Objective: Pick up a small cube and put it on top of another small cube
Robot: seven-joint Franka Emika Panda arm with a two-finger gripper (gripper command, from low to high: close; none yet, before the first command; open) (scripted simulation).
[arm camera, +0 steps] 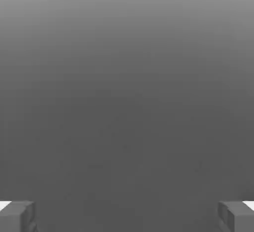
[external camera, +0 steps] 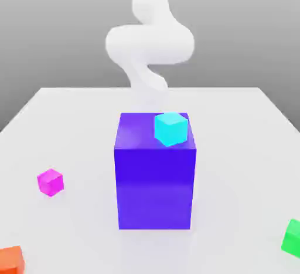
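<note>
The small magenta-pink cube (external camera: 50,182) sits on the white table (external camera: 76,126) toward the exterior view's left, well apart from the big blue-violet block (external camera: 155,179) at the table's middle. It rests flat on one face and is turned so that a vertical edge faces the camera, with two side faces and the top showing. Being a cube, it has no long axis.

On top of the big block, near its front corner on the exterior view's right, lies a cyan cube (external camera: 170,129), also turned corner-on to the camera. An orange cube (external camera: 11,260) sits at the near corner on the exterior view's left, just beyond the magenta-pink cube toward the camera, and a green cube (external camera: 291,237) sits at the near edge on the exterior view's right.

The white arm (external camera: 149,41) rises behind the big block, curving above the table's far side. In the hand view the gripper (arm camera: 127,216) has its two grey fingers (arm camera: 17,216) spread wide, standing at opposite edges of the picture with nothing between them, against a plain grey backdrop.
</note>
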